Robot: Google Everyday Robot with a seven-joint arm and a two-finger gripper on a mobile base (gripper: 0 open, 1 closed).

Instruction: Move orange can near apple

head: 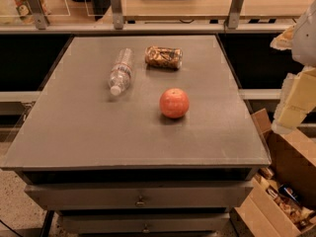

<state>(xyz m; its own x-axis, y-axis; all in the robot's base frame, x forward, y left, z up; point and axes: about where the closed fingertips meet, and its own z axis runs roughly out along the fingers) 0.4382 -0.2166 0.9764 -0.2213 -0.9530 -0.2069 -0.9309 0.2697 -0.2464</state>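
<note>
Table: Grey flat top. You will find all three loose items lying on it. Two drawer fronts sit below its front edge.

Bottle: Clear plastic, lying on its side left of centre. The white cap points toward you and the base toward the far edge.

Can: Lying on its side toward the far edge, with its long axis running left to right. It is just right of the bottle's far end, near it but not touching.

Apple: Resting on the table right of centre, closer to you than the can. Bare table separates the two, and they do not touch.

Gripper: At the right edge of your view, in the air beyond the table's right side. It is well apart from the can and the apple. It is open.

Box: Open cardboard, low at the far right beside the table, with small packaged goods inside.
</note>
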